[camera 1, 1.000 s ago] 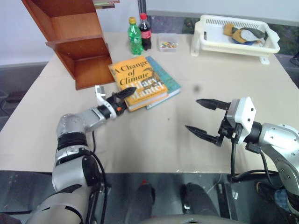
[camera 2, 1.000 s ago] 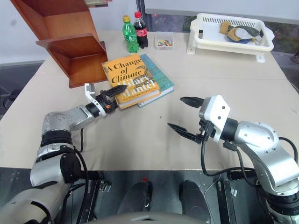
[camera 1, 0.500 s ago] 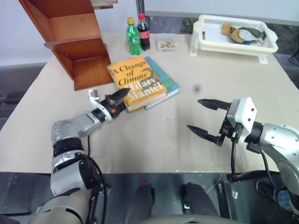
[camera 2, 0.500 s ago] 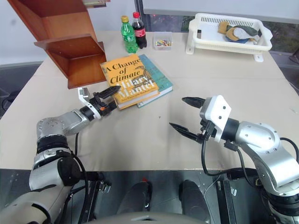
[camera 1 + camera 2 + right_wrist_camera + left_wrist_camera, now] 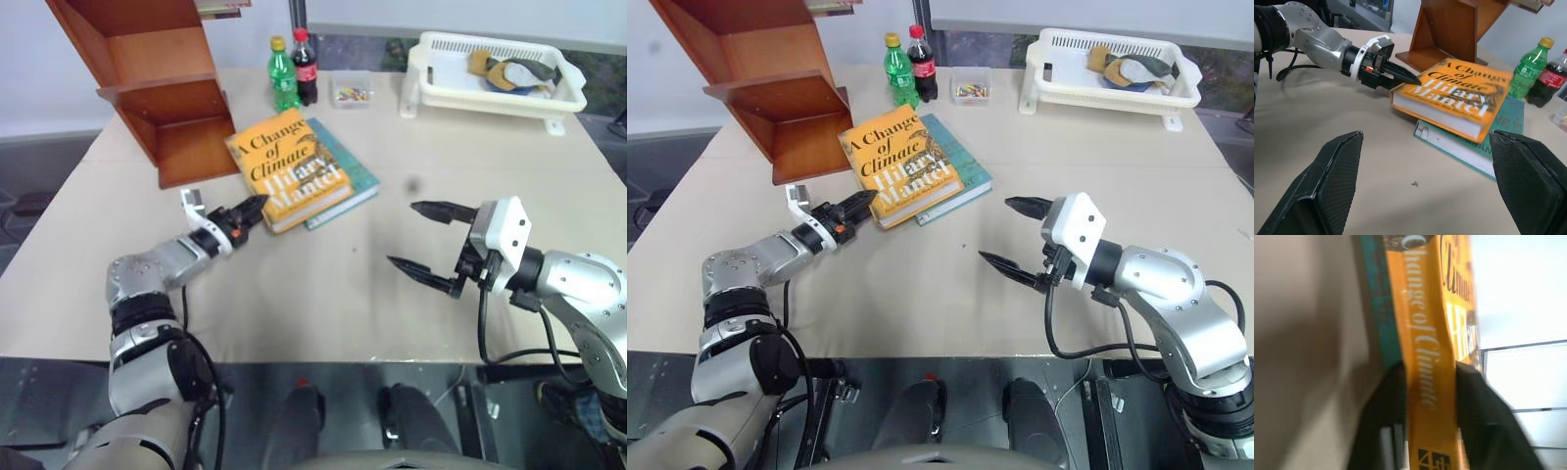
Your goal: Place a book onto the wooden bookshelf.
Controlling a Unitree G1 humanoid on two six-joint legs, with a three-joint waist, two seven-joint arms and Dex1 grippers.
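The thick orange-yellow book (image 5: 289,166) lies on a thinner teal-blue book (image 5: 355,172) in the middle of the table, just in front of the wooden bookshelf (image 5: 167,108). My left gripper (image 5: 253,208) is shut on the book's near corner. In the left wrist view its black fingers (image 5: 1382,416) press either side of the lettered orange spine (image 5: 1427,367). In the right wrist view that corner (image 5: 1400,93) sits slightly raised off the teal book. My right gripper (image 5: 405,235) hovers open to the right of the books, holding nothing.
A green bottle (image 5: 283,78) and a cola bottle (image 5: 306,65) stand behind the books, beside a small clear box (image 5: 351,90). A white plastic basket (image 5: 490,96) with items inside sits at the back right. Beige tabletop stretches between the two arms.
My left gripper's fingers have closed onto the orange book's near corner; a second ago they stood open around it. The right arm has stayed where it was.
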